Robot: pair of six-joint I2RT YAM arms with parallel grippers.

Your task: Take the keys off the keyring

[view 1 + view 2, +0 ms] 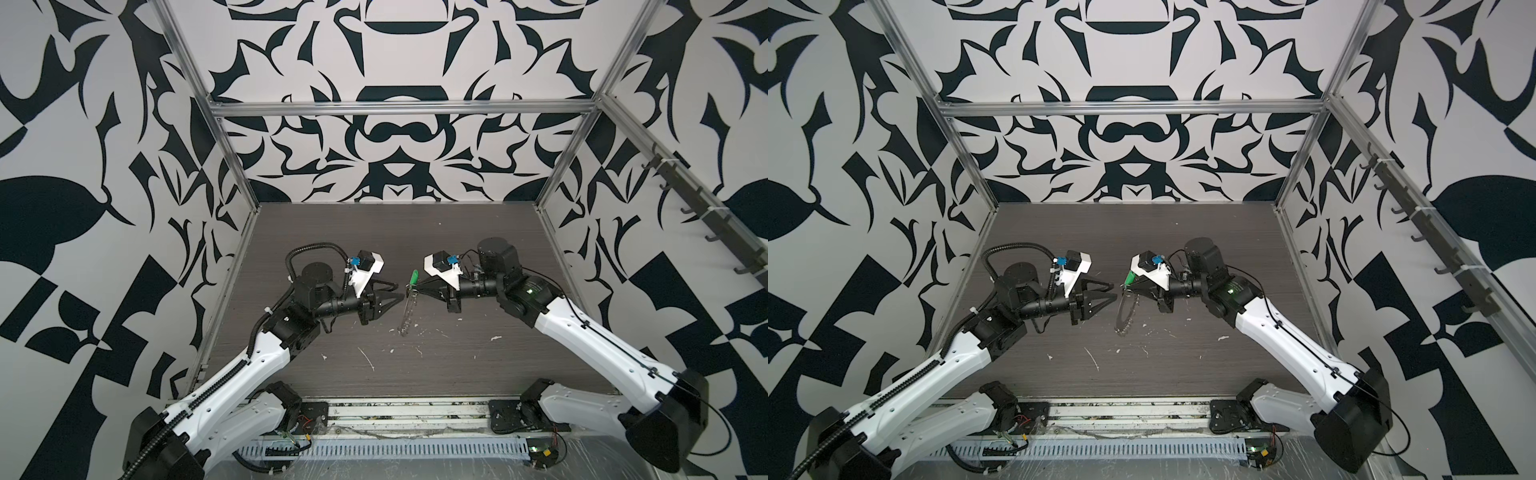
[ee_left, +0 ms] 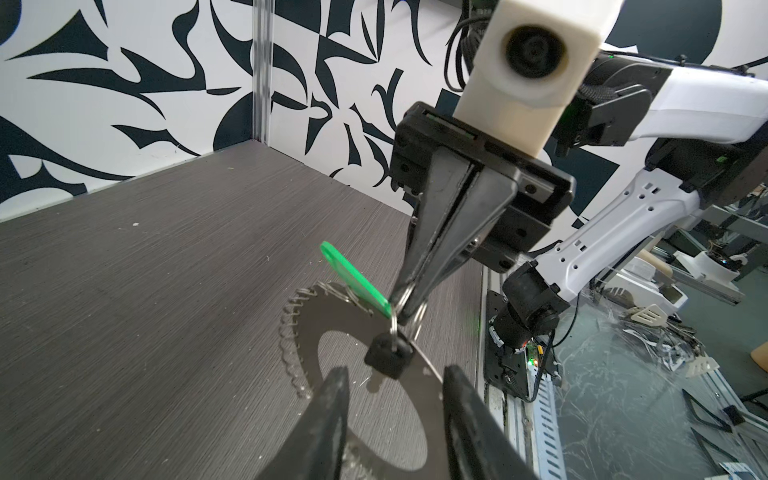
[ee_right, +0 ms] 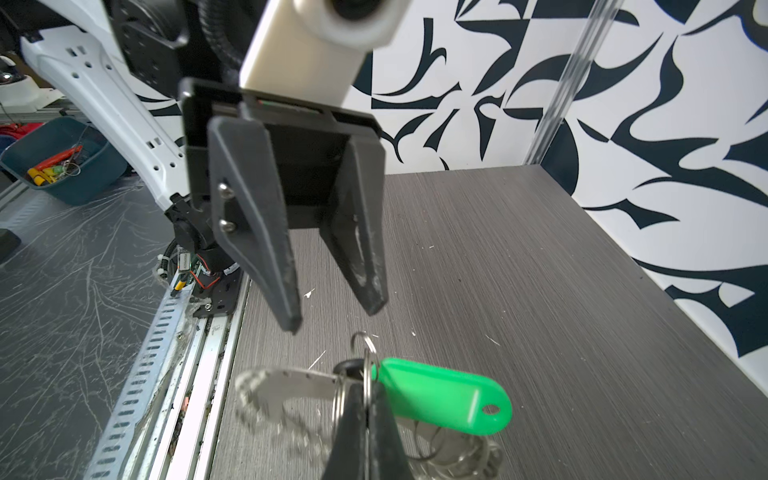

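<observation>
The keyring, a flat silvery disc fringed with small loops, hangs edge-on clear of the table. In the left wrist view the keyring is seen flat. My right gripper is shut on a small split ring at its top. From that ring hang the keys: a dark key head and a green tag. My left gripper is open, its tips just short of the key head.
White scraps litter the dark wood-grain table. Metal frame posts and patterned walls close in the left, right and back sides. A slotted cable duct and rails run along the front edge.
</observation>
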